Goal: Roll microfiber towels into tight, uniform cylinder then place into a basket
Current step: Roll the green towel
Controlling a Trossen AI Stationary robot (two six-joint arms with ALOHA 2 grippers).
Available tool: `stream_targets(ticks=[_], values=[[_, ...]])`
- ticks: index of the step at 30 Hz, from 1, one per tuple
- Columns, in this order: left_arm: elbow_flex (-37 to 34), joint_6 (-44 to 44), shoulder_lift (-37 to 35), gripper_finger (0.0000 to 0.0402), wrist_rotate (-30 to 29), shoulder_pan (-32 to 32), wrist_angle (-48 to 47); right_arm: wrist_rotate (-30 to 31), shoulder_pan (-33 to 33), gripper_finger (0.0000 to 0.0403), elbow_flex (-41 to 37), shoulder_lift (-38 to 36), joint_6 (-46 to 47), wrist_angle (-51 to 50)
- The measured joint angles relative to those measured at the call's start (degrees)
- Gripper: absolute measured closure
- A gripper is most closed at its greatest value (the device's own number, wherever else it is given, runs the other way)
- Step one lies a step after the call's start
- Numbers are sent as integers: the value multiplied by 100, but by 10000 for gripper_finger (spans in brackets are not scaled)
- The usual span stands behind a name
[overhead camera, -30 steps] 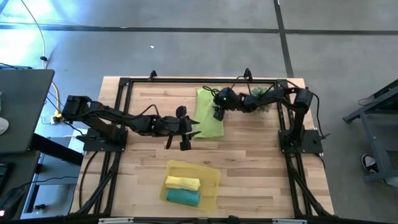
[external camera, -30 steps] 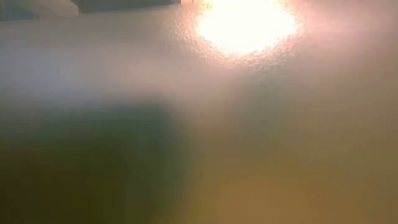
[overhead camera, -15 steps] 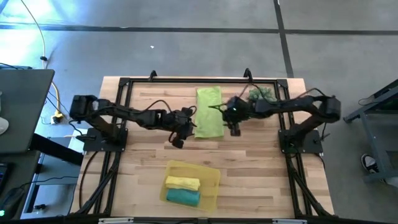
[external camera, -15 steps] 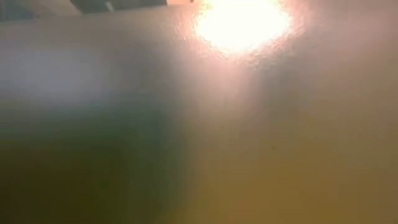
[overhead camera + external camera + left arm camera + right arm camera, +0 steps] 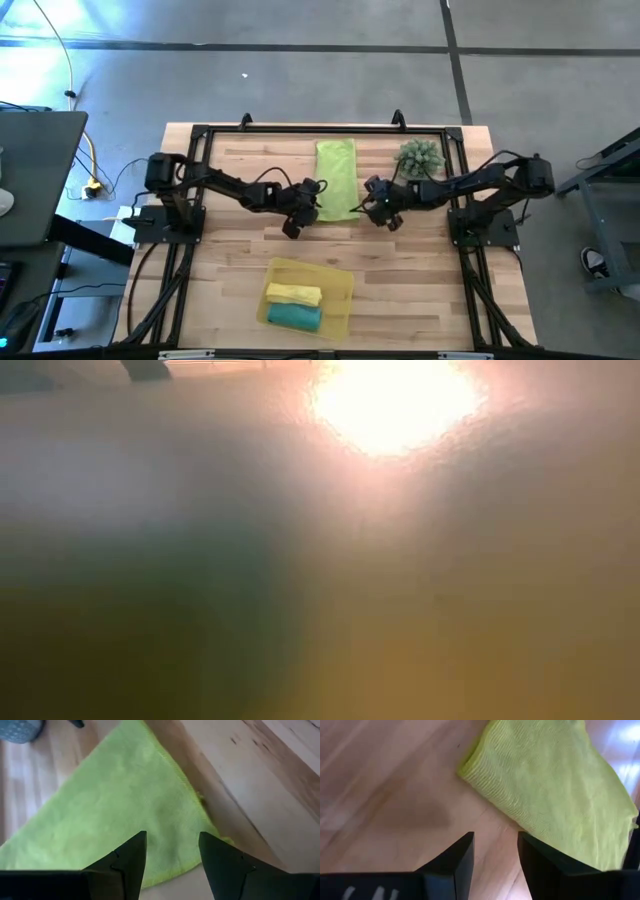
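Observation:
The lime green towel [image 5: 336, 178] lies flat as a long strip on the wooden table, running from far to near. My left gripper [image 5: 172, 851] is open at the towel's near left corner [image 5: 210, 835], fingers over the cloth's near edge; whether they touch it I cannot tell. My right gripper [image 5: 495, 851] is open over bare wood just short of the towel's near right corner [image 5: 470, 767]. The yellow basket [image 5: 340, 283] stands near the front edge and holds a rolled yellow towel [image 5: 293, 293] and a rolled teal towel [image 5: 294, 315]. The low view shows only glare.
A spiky green plant [image 5: 420, 158] stands right of the towel, behind my right arm. A black frame [image 5: 300, 130] runs along the far edge and both sides of the table. Bare wood lies between the towel and the basket.
My right gripper has gone from over the towel toward the table's right and near edges, to the towel's near right corner. My left gripper has come down at the towel's near left corner. The towel now lies straighter.

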Motion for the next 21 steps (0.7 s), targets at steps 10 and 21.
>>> stream_targets(ticks=[10,21], values=[[15,-127,308,232,-58,-111,261,53,134,260,11,547,-201,619],[13,-751,310,232,-59,-100,216,75,138,260,11,621,25,858]])
